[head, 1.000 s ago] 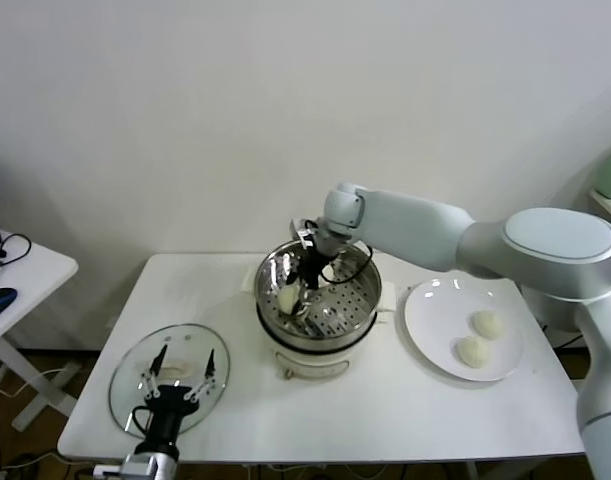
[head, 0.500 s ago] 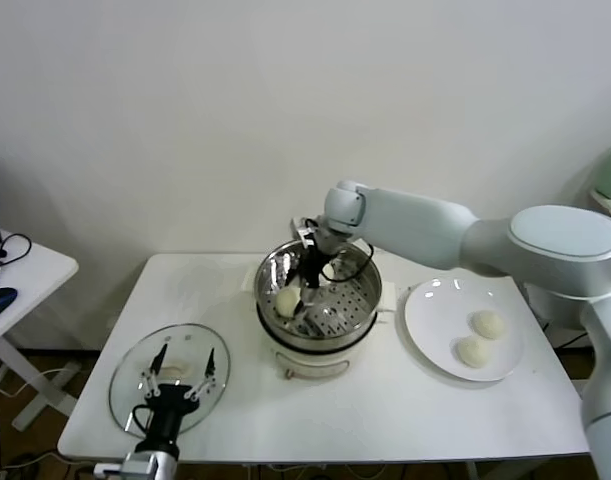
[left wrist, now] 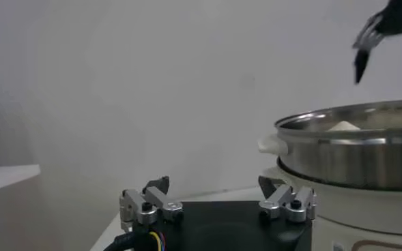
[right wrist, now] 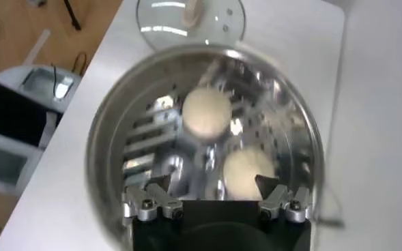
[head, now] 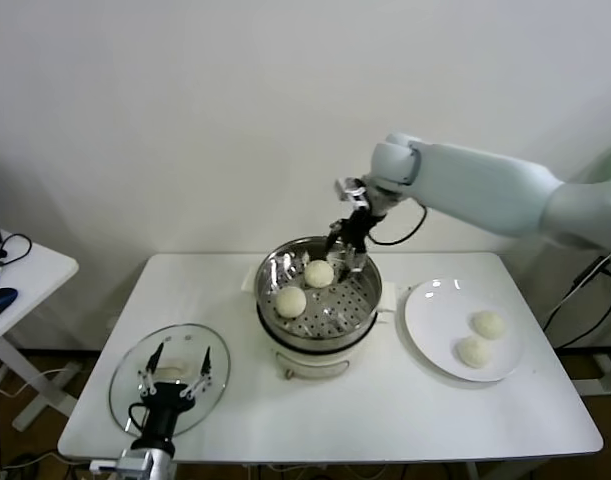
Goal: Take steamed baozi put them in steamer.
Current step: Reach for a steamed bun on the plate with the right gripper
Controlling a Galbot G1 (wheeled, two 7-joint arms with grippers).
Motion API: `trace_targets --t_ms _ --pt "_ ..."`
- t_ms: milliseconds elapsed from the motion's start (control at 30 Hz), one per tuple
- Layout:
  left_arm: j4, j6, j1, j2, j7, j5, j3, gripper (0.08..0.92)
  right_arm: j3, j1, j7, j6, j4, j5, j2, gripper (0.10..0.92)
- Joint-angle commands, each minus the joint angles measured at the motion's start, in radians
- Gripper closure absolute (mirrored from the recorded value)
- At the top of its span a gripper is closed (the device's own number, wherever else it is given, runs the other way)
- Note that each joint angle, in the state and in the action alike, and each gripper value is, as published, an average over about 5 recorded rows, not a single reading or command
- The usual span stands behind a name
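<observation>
The shiny steamer (head: 360, 300) stands mid-table on its white pot base. Two cream baozi lie in it, one at the left (head: 291, 300) and one behind it (head: 319, 273); both show in the right wrist view (right wrist: 205, 112) (right wrist: 250, 170). Two more baozi (head: 487, 324) (head: 473, 351) lie on the white plate (head: 435, 310) at the right. My right gripper (head: 345, 246) is open and empty, raised above the steamer's back rim. My left gripper (head: 177, 378) is open and empty, parked over the glass lid (head: 135, 370) at the front left.
The glass lid lies flat on the white table (head: 385, 410) left of the steamer. A small side table (head: 25, 275) with a mouse stands at the far left. The wall is close behind the steamer. In the left wrist view the steamer (left wrist: 351, 146) rises at the right.
My right gripper has left a second baozi in the steamer and risen up and to the right, out of the basket. The left arm has not moved.
</observation>
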Motion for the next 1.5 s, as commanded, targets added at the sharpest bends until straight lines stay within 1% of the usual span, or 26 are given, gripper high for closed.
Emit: trace_targets --t_ms 33,267,467,633,933,1200,1333,1500 --pt "0.004 0.003 -0.001 0.006 0.000 -0.020 -0.001 0.177 -0.014 0.082 -0.062 0.045 0.120 -0.149 -0.271 0.203" --pt "-0.009 0.012 0.003 0.006 0.000 -0.028 -0.003 0.177 0.032 -0.039 -0.061 0.108 0.161 -0.381 -0.457 0.203" --pt "-0.006 0.013 0.010 0.006 -0.001 -0.025 -0.011 0.177 0.170 -0.248 -0.048 0.129 0.147 -0.506 -0.546 0.203" --pt "0.000 0.016 0.008 0.000 -0.003 -0.011 -0.009 0.177 0.318 -0.431 -0.022 0.139 0.102 -0.555 -0.553 0.203" --pt "0.001 0.019 0.016 -0.012 -0.004 0.004 -0.011 0.177 0.459 -0.639 0.018 0.153 0.075 -0.614 -0.535 0.203" --pt "0.003 0.019 0.022 -0.011 -0.005 0.017 -0.010 0.177 0.532 -0.715 0.038 0.169 0.036 -0.674 -0.501 0.203" --pt "0.003 0.019 0.020 0.001 -0.004 0.031 -0.009 0.177 0.548 -0.723 0.044 0.180 0.017 -0.704 -0.489 0.203" --pt "0.004 0.019 0.020 -0.005 -0.004 0.041 -0.002 0.177 0.574 -0.726 0.054 0.203 -0.018 -0.740 -0.467 0.203"
